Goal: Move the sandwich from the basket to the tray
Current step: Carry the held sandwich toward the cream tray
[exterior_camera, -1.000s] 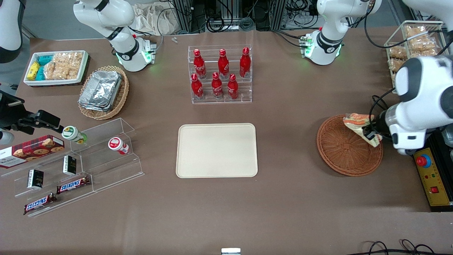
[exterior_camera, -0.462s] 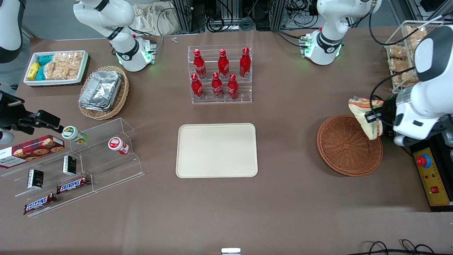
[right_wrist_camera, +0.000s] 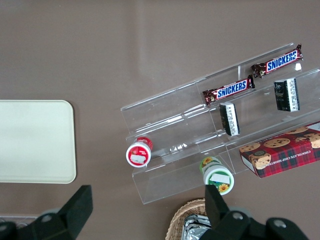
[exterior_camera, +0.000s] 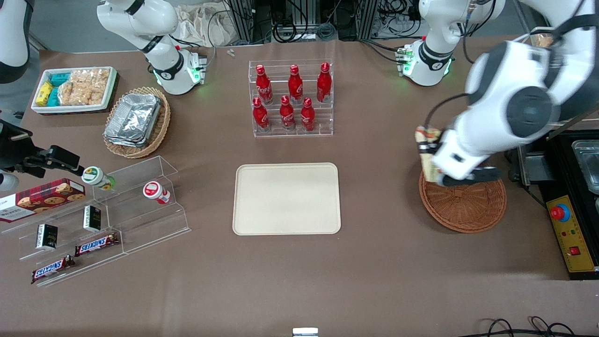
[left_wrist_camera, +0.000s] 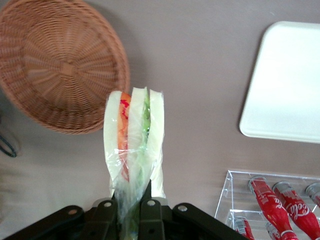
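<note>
Since a second ago, when it sat over the basket point(exterior_camera: 463, 206), my tool point(left_wrist_camera: 132, 210), clamped on the sandwich point(left_wrist_camera: 134, 135), has lifted it clear to mid-right of frame, tray point(exterior_camera: 286, 198) still bare: carry underway.

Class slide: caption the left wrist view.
End effector shut on sandwich, clear of basket, tray ahead.

Wrapped sandwich point(left_wrist_camera: 134, 137) upright in hand point(left_wrist_camera: 131, 210), above basket point(exterior_camera: 468, 208) rim; tray point(exterior_camera: 286, 198) bare
</note>
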`<move>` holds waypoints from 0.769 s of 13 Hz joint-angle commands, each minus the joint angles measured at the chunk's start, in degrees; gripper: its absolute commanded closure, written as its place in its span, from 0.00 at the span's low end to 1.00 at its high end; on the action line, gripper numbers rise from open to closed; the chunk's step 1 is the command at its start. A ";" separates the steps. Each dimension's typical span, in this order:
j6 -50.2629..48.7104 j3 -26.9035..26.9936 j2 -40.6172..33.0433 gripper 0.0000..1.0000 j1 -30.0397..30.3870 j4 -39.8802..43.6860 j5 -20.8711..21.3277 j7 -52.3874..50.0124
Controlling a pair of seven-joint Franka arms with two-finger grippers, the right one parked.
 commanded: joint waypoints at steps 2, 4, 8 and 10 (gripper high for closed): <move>5.37 0.22 6.37 0.81 -7.86 2.41 2.36 -0.94; 11.78 0.22 9.28 0.78 -10.59 2.32 2.27 -1.28; 21.80 0.22 15.60 0.79 -13.32 2.15 1.75 -4.44; 25.15 0.22 19.21 0.79 -14.99 2.23 1.66 -7.07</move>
